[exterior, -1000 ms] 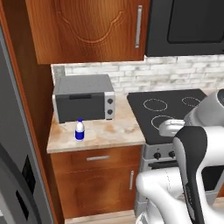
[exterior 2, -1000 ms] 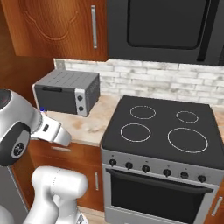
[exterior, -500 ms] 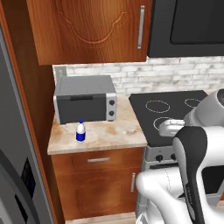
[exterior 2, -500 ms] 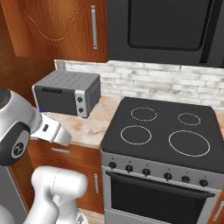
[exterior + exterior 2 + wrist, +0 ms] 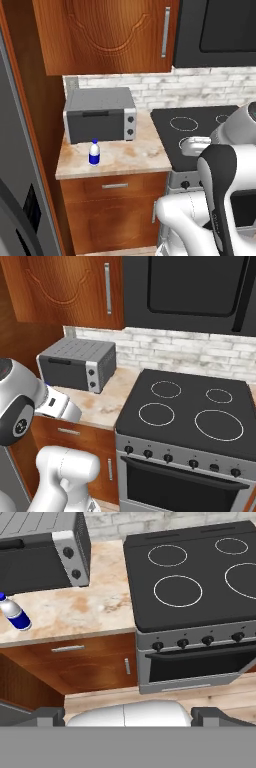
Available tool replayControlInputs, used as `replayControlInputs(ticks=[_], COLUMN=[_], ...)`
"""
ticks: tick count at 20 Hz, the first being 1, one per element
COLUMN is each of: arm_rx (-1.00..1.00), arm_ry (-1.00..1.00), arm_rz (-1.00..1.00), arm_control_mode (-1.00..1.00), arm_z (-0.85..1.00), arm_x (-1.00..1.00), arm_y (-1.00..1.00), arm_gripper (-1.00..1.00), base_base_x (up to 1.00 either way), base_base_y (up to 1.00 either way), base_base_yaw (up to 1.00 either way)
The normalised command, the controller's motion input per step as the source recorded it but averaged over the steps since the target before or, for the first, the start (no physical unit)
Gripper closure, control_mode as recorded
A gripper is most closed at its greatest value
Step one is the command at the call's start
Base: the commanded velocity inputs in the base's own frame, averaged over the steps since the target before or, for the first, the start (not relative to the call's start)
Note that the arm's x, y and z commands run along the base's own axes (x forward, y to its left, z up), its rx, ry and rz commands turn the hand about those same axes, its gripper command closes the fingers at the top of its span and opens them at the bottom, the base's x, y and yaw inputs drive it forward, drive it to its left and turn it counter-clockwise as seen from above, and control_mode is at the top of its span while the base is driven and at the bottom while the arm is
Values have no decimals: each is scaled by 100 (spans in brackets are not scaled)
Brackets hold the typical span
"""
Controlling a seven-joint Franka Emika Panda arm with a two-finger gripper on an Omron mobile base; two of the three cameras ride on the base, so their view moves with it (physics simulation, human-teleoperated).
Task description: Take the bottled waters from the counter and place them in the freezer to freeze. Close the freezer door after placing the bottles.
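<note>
A: Bottle [image 5: 14, 614]? Gripper [image 5: 128, 714]?
B: Clear-white, blue label, blue cap, upright near counter [image 5: 95, 614] front edge, far left of spread, empty fingers. Bare stone between it and stovetop [image 5: 195, 577].

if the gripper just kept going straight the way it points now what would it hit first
Probably the counter, near its front edge beside the stovetop. The open gripper looks down at that seam, with nothing between. The bottled water stands well off to the side, by the toaster oven. Depth is uncertain.
</note>
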Motion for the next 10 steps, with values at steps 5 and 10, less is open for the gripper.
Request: replayControlInputs(ticks=[5, 10], arm_rx=[0, 0], arm_ry=[0, 0], arm_rz=[0, 0], arm_control_mode=[100, 100], arm_z=[0, 0], arm_x=[0, 0], arm_y=[0, 0], arm_gripper=[-100, -100], base_base_x=[26, 26], base_base_y=[0, 0], base_base_yaw=[4, 2])
